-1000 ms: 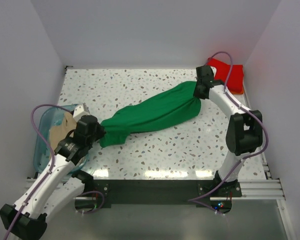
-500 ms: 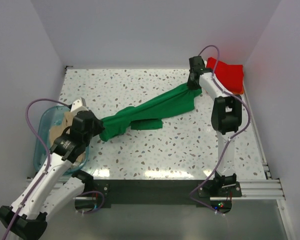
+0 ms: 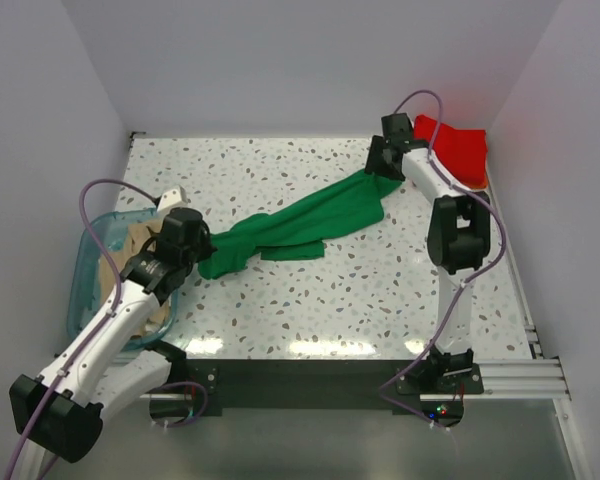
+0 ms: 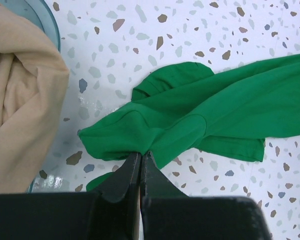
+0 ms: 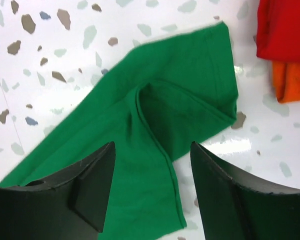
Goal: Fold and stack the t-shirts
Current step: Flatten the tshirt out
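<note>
A bright green t-shirt (image 3: 300,222) lies stretched in a long band across the table, from near the bin to the back right. My left gripper (image 4: 141,156) is shut on its bunched left end (image 4: 135,135). Above the shirt's right end (image 5: 190,95) my right gripper (image 5: 152,150) stands open, nothing between its fingers. A folded red t-shirt (image 3: 458,146) sits in the back right corner, with an orange t-shirt (image 5: 292,80) showing under it. A beige t-shirt (image 4: 15,100) lies crumpled in the teal bin (image 3: 85,262).
The translucent teal bin stands at the table's left edge, beside my left arm. White walls close in the table at the back and both sides. Purple cables loop off both arms.
My right gripper has opened and let go of the green shirt's right end, which now lies on the table. The left arm has shifted slightly back and right, still gripping the shirt.
</note>
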You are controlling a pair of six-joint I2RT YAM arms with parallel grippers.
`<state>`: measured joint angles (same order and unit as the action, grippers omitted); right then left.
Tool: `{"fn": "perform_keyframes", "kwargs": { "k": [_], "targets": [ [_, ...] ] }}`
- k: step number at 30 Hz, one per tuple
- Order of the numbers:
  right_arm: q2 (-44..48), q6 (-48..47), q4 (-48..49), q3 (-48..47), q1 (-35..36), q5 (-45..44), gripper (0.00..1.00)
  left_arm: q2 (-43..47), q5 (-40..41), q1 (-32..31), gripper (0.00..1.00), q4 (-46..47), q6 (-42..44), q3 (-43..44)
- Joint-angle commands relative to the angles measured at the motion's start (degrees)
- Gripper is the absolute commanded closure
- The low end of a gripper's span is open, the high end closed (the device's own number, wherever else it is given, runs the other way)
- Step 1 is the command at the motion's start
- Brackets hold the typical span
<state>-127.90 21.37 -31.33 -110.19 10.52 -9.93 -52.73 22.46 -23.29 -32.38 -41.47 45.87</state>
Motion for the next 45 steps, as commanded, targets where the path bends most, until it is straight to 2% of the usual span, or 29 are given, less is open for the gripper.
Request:
{"fn": "perform_keyframes", "kwargs": {
  "k": [1,7,10,16,22,24,25,27,29,30,33,39,44,45],
  "targets": [
    [9.66,-0.62,3.12,4.88,-0.33,-1.84,0.35,-0.27,-0.66,1.40,1.00,4.60,3.24,1.86],
    [19.69,2.27,13.57,28.23,-0.24,-0.53,0.38,-0.44,-2.42,2.37,1.00,6.62,5.09,0.98],
    [22.60,3.51,18.30,35.19,-0.24,0.96,0.38,-0.62,-3.65,2.55,1.00,7.24,5.52,0.37],
    [21.73,3.68,27.09,41.10,-0.15,6.94,0.38,0.17,-4.88,3.16,1.00,7.60,7.11,-0.60],
    [18.30,4.91,30.54,42.42,0.11,8.88,0.39,1.31,-5.85,3.60,1.00,7.77,7.63,-1.66],
    [18.56,5.79,31.07,43.30,0.37,9.05,0.48,1.66,-6.02,3.69,1.00,7.86,7.72,-1.83],
    [18.99,6.23,31.07,44.09,0.37,9.06,0.60,1.75,-6.02,3.69,1.00,7.69,7.81,-1.92],
    [19.26,6.76,30.98,44.36,0.37,9.32,0.71,2.02,-6.11,3.78,1.00,7.60,7.90,-2.01],
    [19.87,6.93,29.58,43.92,0.46,9.32,0.79,2.28,-6.29,3.78,1.00,7.51,7.99,-2.01],
    [20.31,6.94,27.57,43.75,0.46,9.06,0.90,2.37,-6.29,3.86,1.00,7.51,8.07,-2.10],
    [23.91,6.32,22.22,42.96,0.46,7.39,1.00,2.81,-6.37,3.86,1.00,7.07,8.07,-2.18],
    [34.27,2.54,3.95,38.21,0.46,0.71,1.00,4.65,-7.16,3.86,1.00,5.93,7.55,-2.89],
    [46.84,0.44,-3.99,41.01,0.37,-4.30,1.00,7.29,-8.65,3.86,1.00,5.14,6.32,-3.77],
    [49.82,0.43,-4.26,42.50,0.37,-4.22,0.95,7.46,-9.09,3.86,1.00,5.31,6.14,-4.12]
  ]
}}
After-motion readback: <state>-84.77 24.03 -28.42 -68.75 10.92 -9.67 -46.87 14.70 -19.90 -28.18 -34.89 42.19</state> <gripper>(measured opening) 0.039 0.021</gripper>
